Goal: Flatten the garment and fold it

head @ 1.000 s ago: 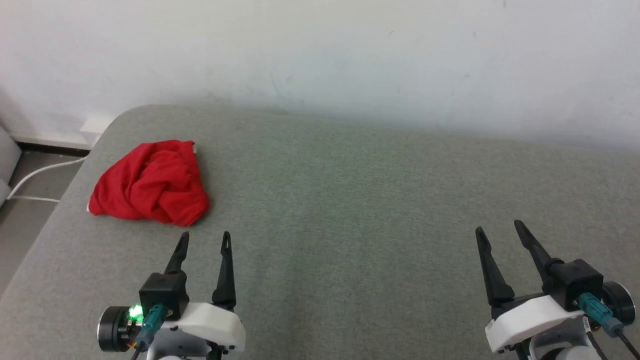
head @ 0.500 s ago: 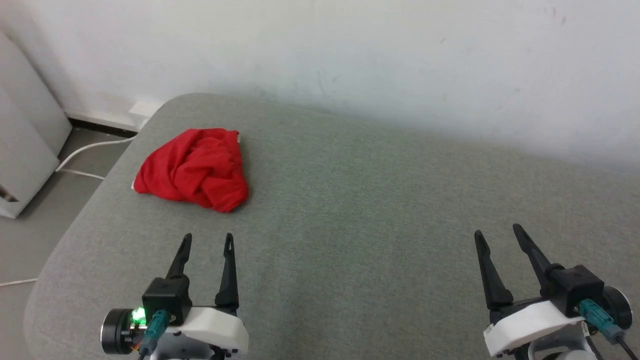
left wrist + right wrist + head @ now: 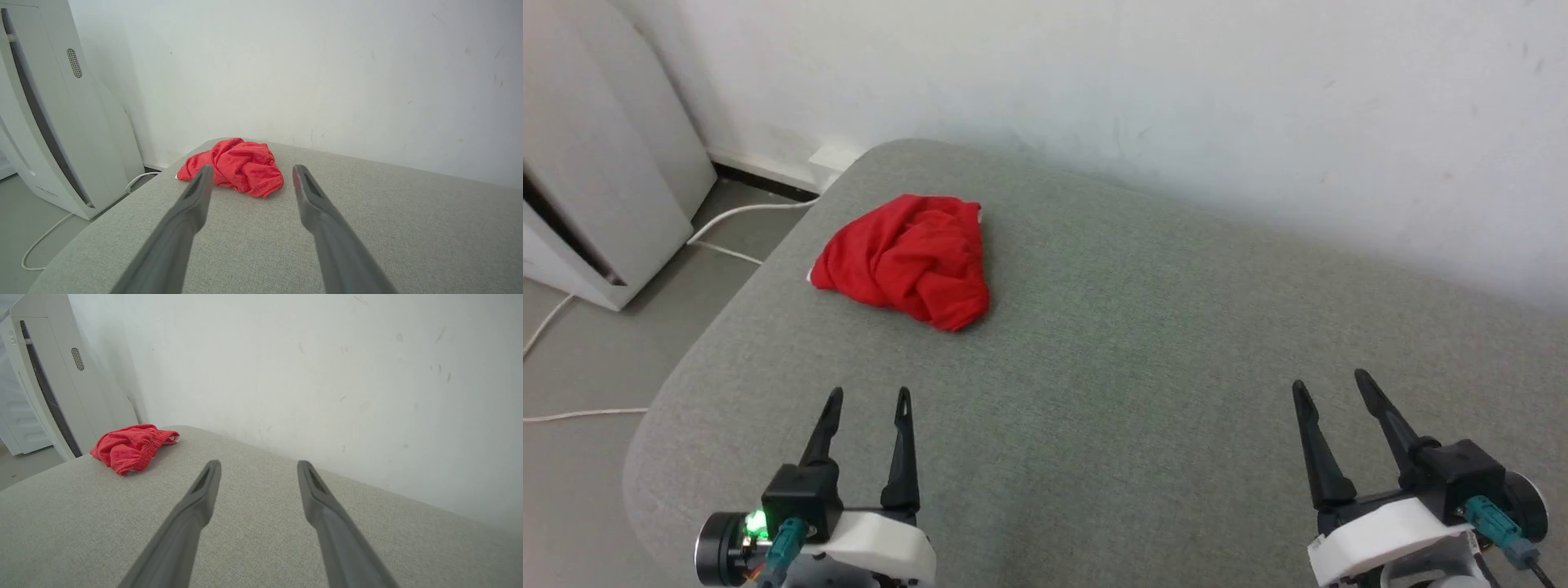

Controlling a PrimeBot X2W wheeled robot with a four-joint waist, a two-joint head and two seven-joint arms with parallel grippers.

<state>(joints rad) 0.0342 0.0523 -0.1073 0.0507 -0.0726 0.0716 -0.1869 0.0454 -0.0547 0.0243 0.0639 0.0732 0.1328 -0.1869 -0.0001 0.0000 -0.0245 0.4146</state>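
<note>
The garment (image 3: 907, 260) is a crumpled heap of bright red fabric near the far left corner of the grey padded surface (image 3: 1143, 351), with a bit of white edging showing. From the left wrist the garment (image 3: 239, 165) lies straight ahead beyond the fingertips; from the right wrist the garment (image 3: 130, 447) sits far off to the left, its gathered waistband visible. My left gripper (image 3: 868, 397) hovers open at the near left, well short of the heap. Far from the fabric, my right gripper (image 3: 1326, 382) is open at the near right. Nothing is between either pair of fingers.
A white wall (image 3: 1176, 98) rises right behind the padded surface. A white appliance (image 3: 596, 163) stands on the floor to the left, with white cables (image 3: 735, 216) trailing beside it. The surface's rounded left edge (image 3: 678, 384) drops to the floor near my left gripper.
The head camera has turned left, so the whole scene slid right in the picture and the white appliance came into view. Both grippers stay open and the garment lies as before.
</note>
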